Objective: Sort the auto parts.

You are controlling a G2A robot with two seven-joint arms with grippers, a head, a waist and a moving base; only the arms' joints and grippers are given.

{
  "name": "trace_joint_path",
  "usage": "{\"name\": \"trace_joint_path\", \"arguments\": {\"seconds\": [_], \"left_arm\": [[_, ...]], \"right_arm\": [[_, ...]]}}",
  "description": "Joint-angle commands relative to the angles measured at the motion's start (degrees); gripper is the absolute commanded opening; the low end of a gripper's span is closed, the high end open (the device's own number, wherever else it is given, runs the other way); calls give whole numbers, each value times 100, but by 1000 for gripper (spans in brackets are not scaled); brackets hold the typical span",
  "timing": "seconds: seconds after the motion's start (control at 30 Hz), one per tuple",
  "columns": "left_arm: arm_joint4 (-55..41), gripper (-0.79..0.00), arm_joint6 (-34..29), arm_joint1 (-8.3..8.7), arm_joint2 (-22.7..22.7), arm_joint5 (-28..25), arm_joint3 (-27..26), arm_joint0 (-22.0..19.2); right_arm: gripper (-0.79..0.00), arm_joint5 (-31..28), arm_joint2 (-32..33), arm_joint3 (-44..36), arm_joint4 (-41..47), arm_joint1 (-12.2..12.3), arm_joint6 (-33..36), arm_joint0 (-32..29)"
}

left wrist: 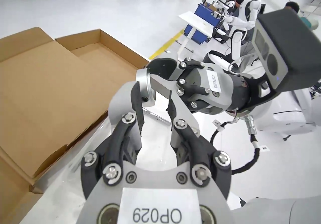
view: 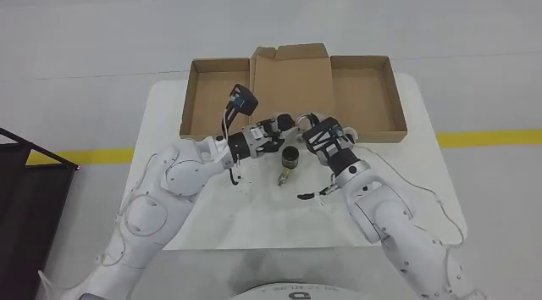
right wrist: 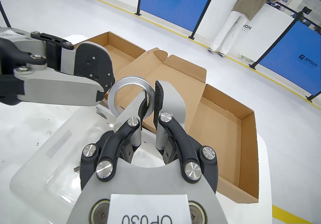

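A silver metal ring (right wrist: 131,81) hangs above the table just in front of the cardboard box (view: 190,97). My right gripper (right wrist: 150,92) is shut on its rim. In the top view the right gripper (view: 309,124) meets my left gripper (view: 284,124) over the table's middle. The left gripper (left wrist: 154,99) stands open, one fingertip (left wrist: 137,99) right beside the ring (left wrist: 144,81), and nothing is clamped between its pads. From the right wrist view the left gripper (right wrist: 107,84) comes in sideways, its tips next to the ring.
On the white table (view: 212,207) below the grippers lie a dark round part (view: 290,158) and a small bolt (view: 282,180). The box has a compartment on each side and a raised middle flap (view: 292,67). Its right compartment (right wrist: 225,134) holds nothing.
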Motion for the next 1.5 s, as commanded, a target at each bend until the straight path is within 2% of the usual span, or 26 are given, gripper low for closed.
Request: {"name": "trace_joint_path", "arguments": {"seconds": [0.0,0.33,0.67,1.47], "left_arm": [[5,-554,-5,1,9,-5,32,-10],[22,-619,6,-10,104,10,70,-66],[64,-785,41,1,104,-23,39,-47],[90,-785,85,30,55,-10,-66,11]], "right_arm": [[-785,-48,8,-10,-5,-6,-4,-15],[-785,-244,53,-46,-30,-30,-49,-88],[-785,-278,117,-60,-25,-61,-47,-136],[-785,-287,294,-103,93,-133,-182,-252]]}}
